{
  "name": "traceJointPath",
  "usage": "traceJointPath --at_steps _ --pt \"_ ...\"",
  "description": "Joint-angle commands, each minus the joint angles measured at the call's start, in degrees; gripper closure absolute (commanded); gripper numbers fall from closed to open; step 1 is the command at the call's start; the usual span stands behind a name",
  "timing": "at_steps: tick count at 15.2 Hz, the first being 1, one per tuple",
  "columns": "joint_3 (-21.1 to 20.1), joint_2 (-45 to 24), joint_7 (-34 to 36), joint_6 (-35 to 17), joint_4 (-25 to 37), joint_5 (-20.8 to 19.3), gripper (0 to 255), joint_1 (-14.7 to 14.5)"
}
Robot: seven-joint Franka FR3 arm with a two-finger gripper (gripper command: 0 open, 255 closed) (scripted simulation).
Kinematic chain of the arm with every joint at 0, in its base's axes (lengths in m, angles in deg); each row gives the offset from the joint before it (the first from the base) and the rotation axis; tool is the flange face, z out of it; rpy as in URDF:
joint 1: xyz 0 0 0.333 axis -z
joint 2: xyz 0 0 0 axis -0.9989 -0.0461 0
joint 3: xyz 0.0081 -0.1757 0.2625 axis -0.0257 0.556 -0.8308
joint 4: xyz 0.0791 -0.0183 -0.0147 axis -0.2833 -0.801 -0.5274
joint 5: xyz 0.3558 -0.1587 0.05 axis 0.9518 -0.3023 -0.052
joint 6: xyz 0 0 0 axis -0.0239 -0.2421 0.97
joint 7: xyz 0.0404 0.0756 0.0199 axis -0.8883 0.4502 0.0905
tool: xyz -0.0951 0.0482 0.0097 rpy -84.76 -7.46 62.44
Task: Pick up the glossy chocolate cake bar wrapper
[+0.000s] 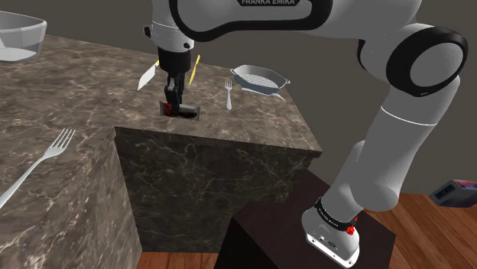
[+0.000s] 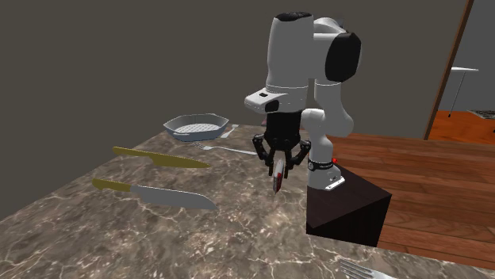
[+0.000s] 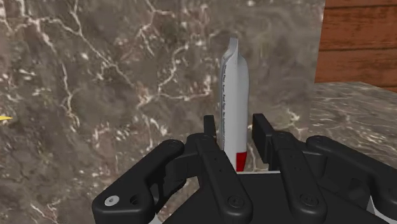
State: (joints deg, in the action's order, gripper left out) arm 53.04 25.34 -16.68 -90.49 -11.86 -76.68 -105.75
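The cake bar wrapper (image 3: 233,95) is a thin silvery-white packet with a red end, standing on edge between my fingers. My black gripper (image 3: 234,124) is open around its red end, and the rest of the packet sticks out past the fingertips. In the second exterior view the gripper (image 2: 278,165) points straight down and the wrapper (image 2: 278,181) stands between its open fingers, on the marble counter (image 2: 159,238). In the shoulder view the gripper (image 1: 175,101) is open around the wrapper (image 1: 182,111) close to the counter's front edge.
Two yellow-handled knives (image 2: 159,157) (image 2: 151,193) lie on the counter beyond the gripper. A perforated grey dish (image 1: 260,78) and a fork (image 1: 228,93) sit near the far corner. Another fork (image 1: 38,172) lies on the lower counter, well in front of a glass bowl (image 1: 19,38). The dark stand (image 1: 306,237) is below.
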Motion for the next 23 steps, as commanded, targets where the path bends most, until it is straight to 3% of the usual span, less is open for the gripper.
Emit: traceJointPath --at_steps 1,8,23 --pt "0.0 0.0 0.0 -0.1 -0.1 0.0 255 0.0" --pt "0.0 0.1 0.0 -0.1 -0.2 0.0 255 0.0" --pt "-0.3 -1.9 -0.2 12.2 14.0 -0.6 255 -0.7"
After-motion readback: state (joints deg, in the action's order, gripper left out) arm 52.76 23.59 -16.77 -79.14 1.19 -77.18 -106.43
